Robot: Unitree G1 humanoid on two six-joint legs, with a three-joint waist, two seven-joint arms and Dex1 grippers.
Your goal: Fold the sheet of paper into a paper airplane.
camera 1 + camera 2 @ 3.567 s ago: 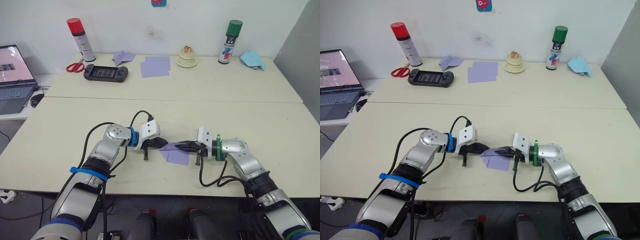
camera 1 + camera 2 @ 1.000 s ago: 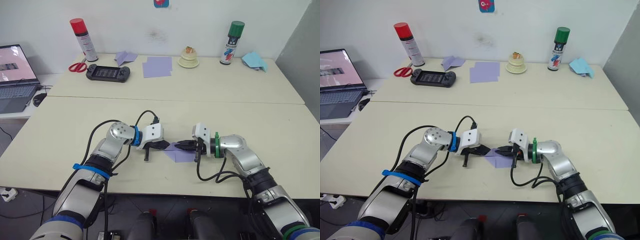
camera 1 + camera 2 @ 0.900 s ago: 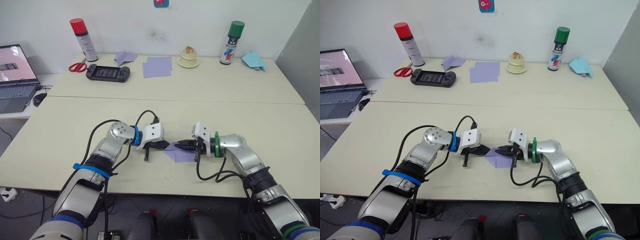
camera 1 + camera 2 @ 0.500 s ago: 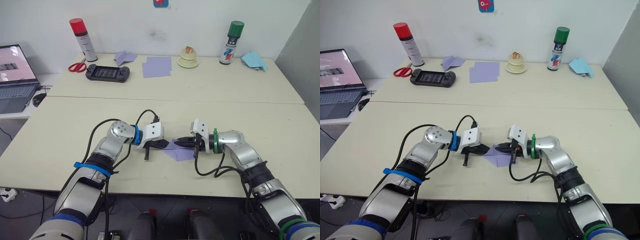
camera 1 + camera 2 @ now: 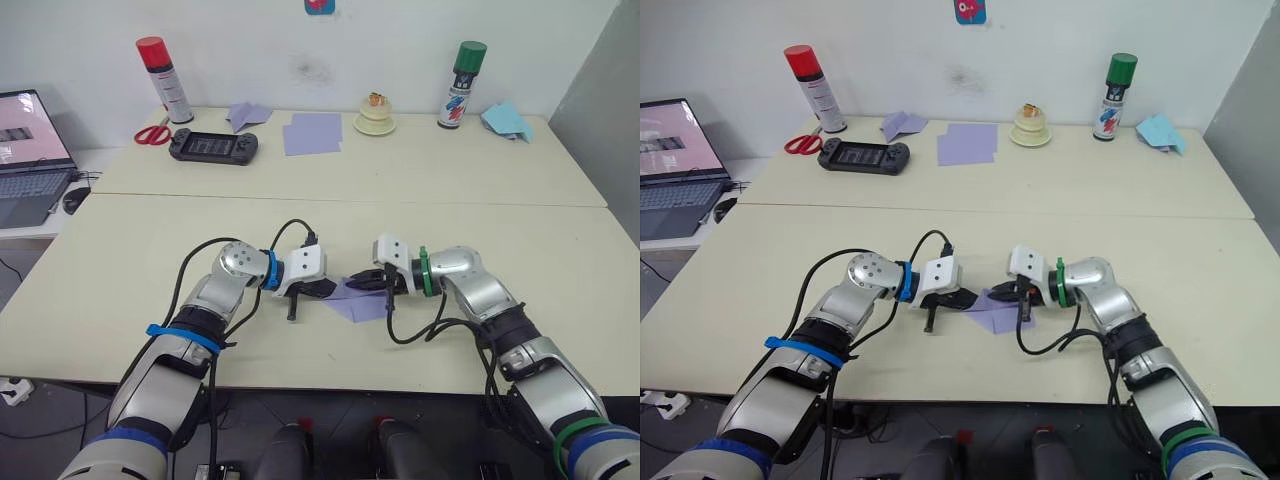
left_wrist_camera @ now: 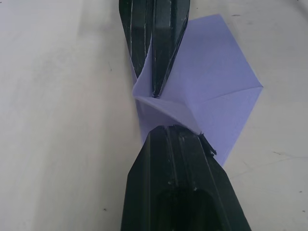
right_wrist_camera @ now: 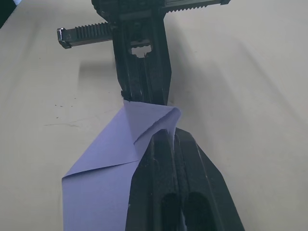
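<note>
Down on the near cream table (image 5: 130, 270) the partly folded lavender sheet of paper (image 5: 362, 302) lies between the grippers, right gripper (image 5: 368, 283) seemingly pinching its raised flap, left gripper (image 5: 324, 290) pressed together at the opposite corner, both equally near.

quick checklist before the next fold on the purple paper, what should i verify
1. Left gripper clamped on the sheet of paper: ok, jaws shut on its near corner in the left wrist view.
2. Right gripper clamped on the sheet: ok, jaws shut on the lifted edge.
3. Sheet partly folded, not yet a dart: ok, creases show.
4. Sheet free of tears: cannot tell.
5. Table bare around the sheet: ok.
6. Spare lavender sheets and game controller far off: ok, on the rear table.
</note>
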